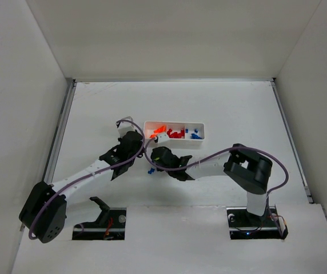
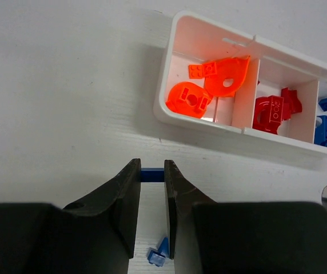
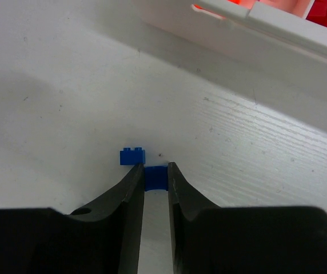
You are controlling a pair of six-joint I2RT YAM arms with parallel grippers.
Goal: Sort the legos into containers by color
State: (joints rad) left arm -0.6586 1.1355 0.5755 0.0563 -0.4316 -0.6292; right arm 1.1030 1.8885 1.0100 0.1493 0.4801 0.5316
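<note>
1. Tray [image 2: 198, 123]: long, white, three compartments. It lies across the middle of the tabletop [image 1: 238, 108], just beyond the tips of both your arms.
2. Contents, left to right: orange pieces [image 2: 209, 85], two of them large and rounded; red pieces [image 2: 272, 111]; blue pieces [image 2: 326, 125].
3. Your left gripper [image 2: 152, 171]: jaws nearly together, pinching a blue brick [image 2: 152, 174] at the very tips, near the tray's left end and short of its near wall.
4. Small blue piece [image 2: 159, 254]: loose on the tabletop, seen between the left fingers, nearer than the pinched brick.
5. Your right gripper [image 3: 156, 171]: jaws narrowly parted, clamped on a second blue brick [image 3: 156, 178] that fills the gap at the tips, low over the tabletop on the near side of the tray.
6. Loose blue brick [image 3: 132, 156]: on the tabletop, just beside the right gripper's left fingertip.
</note>
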